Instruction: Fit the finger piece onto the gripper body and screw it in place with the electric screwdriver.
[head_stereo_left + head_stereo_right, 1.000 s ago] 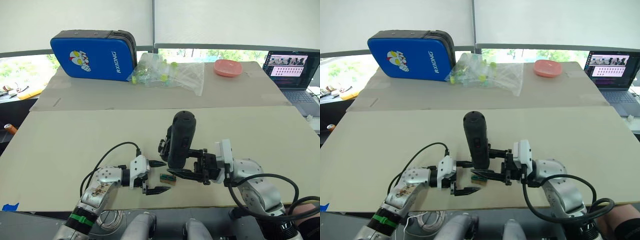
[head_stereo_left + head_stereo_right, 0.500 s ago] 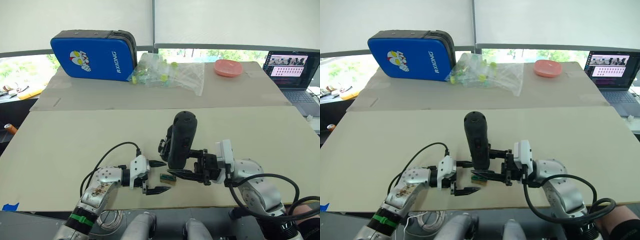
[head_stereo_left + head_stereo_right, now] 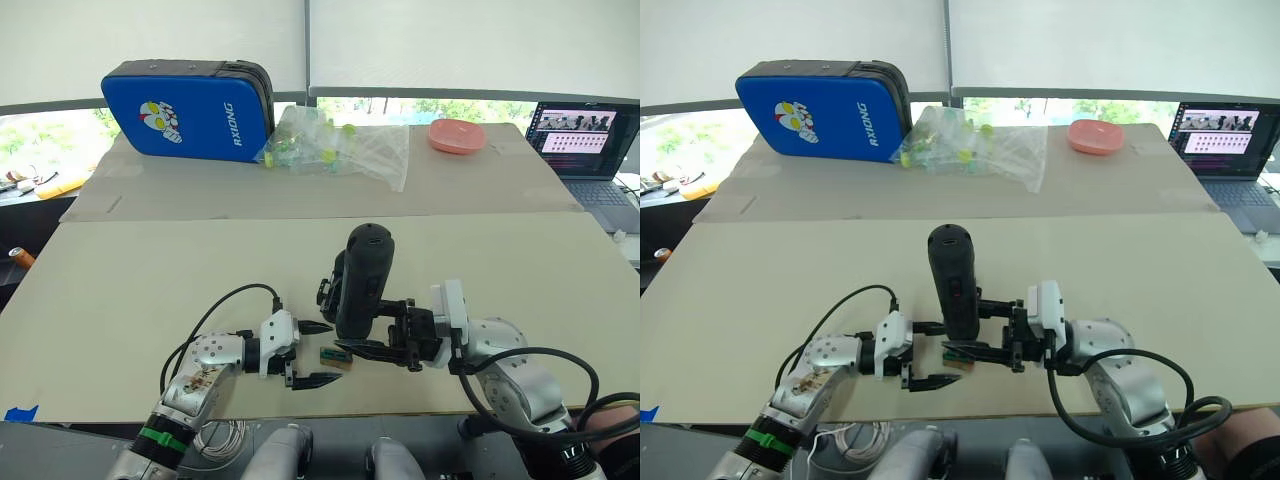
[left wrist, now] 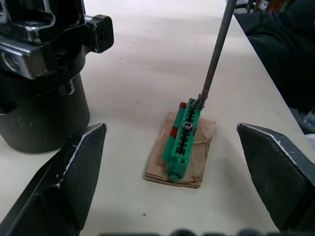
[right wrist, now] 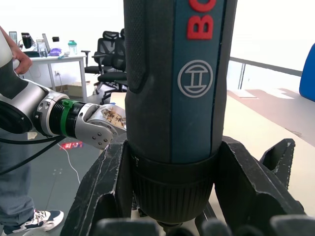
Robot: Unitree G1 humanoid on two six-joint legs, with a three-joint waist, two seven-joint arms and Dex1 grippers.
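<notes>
The right hand point(image 3: 385, 335) is closed around the thick matte-black electric screwdriver point(image 3: 361, 280), which stands upright with its thin metal bit point(image 4: 215, 50) resting at the far end of the small green screw holder on brown cardboard point(image 4: 182, 137). The left hand point(image 3: 308, 353) is wide open and empty around this holder, and the black plastic gripper body with a round base point(image 4: 42, 78) stands just beside it on the bench point(image 3: 150, 290). I think the bit could slip and push the light holder away, because nothing holds it.
</notes>
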